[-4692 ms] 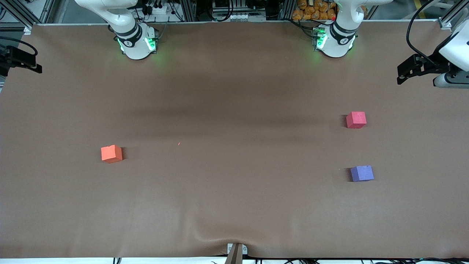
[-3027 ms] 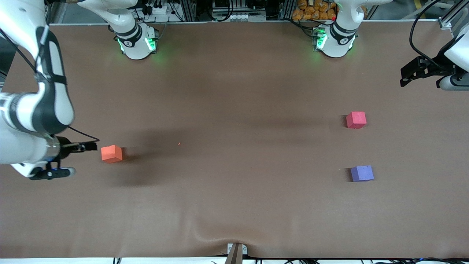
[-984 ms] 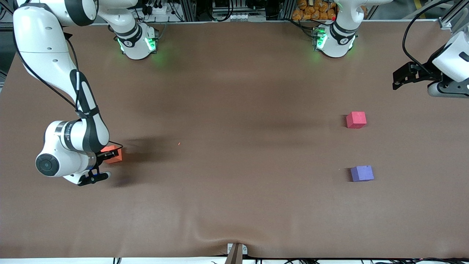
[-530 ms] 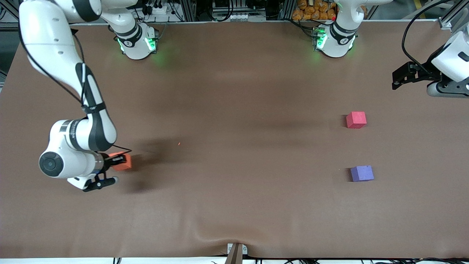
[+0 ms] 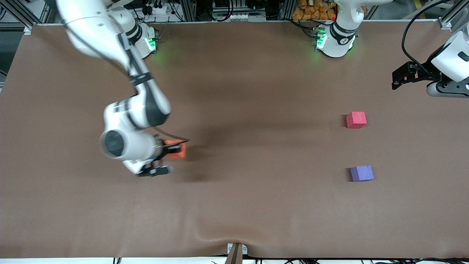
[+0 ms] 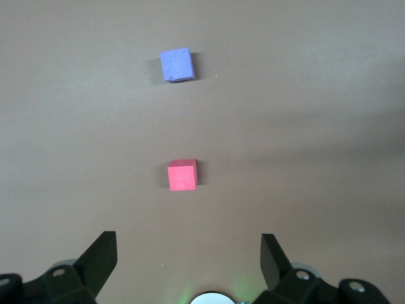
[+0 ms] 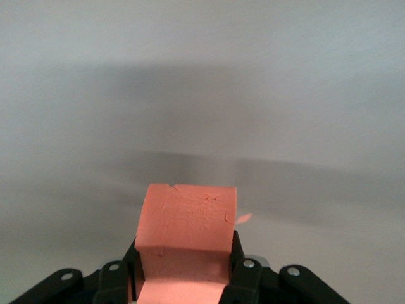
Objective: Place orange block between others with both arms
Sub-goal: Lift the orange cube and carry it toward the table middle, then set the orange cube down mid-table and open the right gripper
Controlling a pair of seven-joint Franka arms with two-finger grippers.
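My right gripper (image 5: 175, 149) is shut on the orange block (image 5: 177, 151) and carries it above the brown table, over its middle part toward the right arm's end. In the right wrist view the orange block (image 7: 188, 234) fills the space between the black fingers (image 7: 242, 273). The pinkish-red cube (image 5: 356, 120) and the purple-blue cube (image 5: 362, 173) sit on the table toward the left arm's end, the purple-blue one nearer the front camera. My left gripper (image 5: 397, 79) waits open in the air at that end. Its wrist view shows the pinkish-red cube (image 6: 182, 175) and the purple-blue cube (image 6: 176, 64).
The brown mat (image 5: 256, 205) covers the whole table and has a wrinkle near its front edge. A tiny orange crumb (image 7: 244, 218) lies on the mat. The two arm bases (image 5: 141, 42) (image 5: 333, 40) stand along the table's edge farthest from the front camera.
The right arm has lifted the orange block off its spot and swung it toward the table's middle. The left arm and both other cubes have stayed put.
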